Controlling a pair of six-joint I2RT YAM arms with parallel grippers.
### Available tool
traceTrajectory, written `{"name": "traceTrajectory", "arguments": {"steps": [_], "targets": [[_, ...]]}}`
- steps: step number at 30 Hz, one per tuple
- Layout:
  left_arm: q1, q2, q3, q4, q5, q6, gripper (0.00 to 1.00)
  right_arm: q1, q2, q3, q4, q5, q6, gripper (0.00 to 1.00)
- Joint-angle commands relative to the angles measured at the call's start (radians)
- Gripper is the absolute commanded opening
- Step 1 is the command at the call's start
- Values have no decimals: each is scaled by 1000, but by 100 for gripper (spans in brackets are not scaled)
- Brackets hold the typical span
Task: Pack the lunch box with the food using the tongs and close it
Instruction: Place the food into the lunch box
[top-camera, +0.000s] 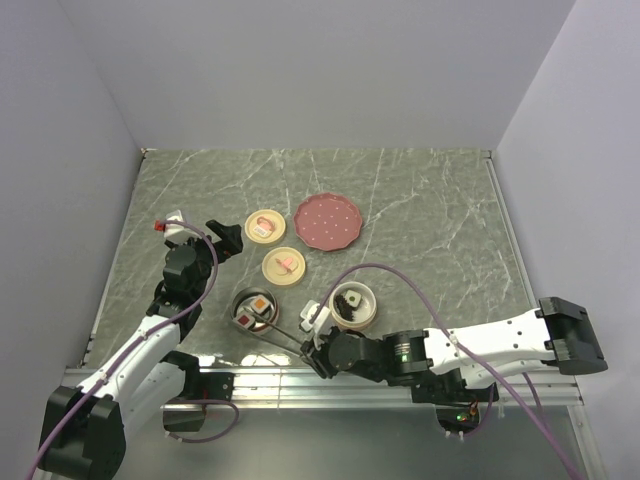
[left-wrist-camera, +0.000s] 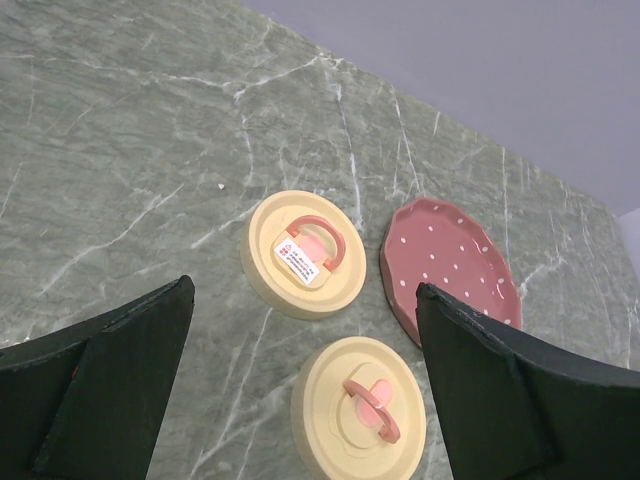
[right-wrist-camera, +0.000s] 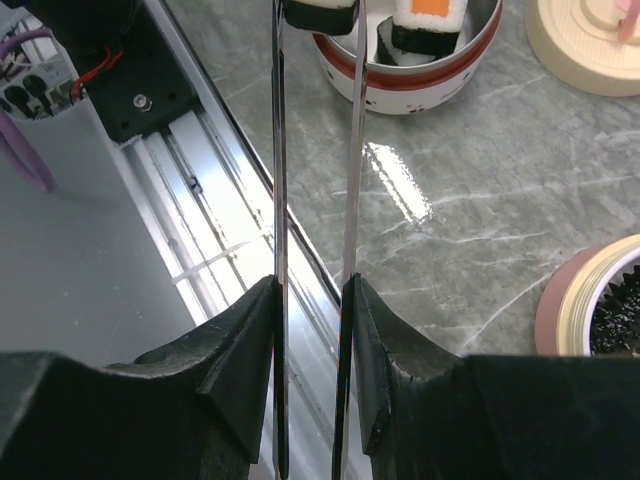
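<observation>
- Top view: the thin grey tongs (top-camera: 280, 330) run from the right fingers (top-camera: 322, 352) to the bowl (top-camera: 240, 300) of sushi cubes (top-camera: 260, 303). The surface (top-camera: 430, 210) is glossy green marble.
- Left wrist view: the left fingers (left-wrist-camera: 130, 380) are spread and hold nothing, above two smooth cream lids (left-wrist-camera: 300, 255).
- Right wrist view: the right fingers (right-wrist-camera: 250, 330) pinch both springy metal arms. The tong tips squeeze a red-topped cube (right-wrist-camera: 320, 12) at the bowl's rim. The cube looks light and soft, maybe slippery, so I would press its dark sides gently.

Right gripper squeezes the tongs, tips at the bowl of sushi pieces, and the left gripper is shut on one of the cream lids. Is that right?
Not quite. The left gripper is open and holds nothing: the left wrist view shows its fingers wide apart above the cream lids. The rest holds: the right gripper squeezes the tongs, tips at the bowl of sushi pieces.
</observation>
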Motion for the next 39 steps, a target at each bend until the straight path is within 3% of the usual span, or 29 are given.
{"name": "traceTrajectory", "arguments": {"steps": [1,11,39], "targets": [[5,-15,-2,43,11,-8,99,-18,-46,19,34,66,18,11],[5,-13,-2,43,11,-8,99,-74,-45,8,74,18,9,11],[5,-15,-3,45,11,-6,100,-75,29,53,103,-68,-18,11]]}}
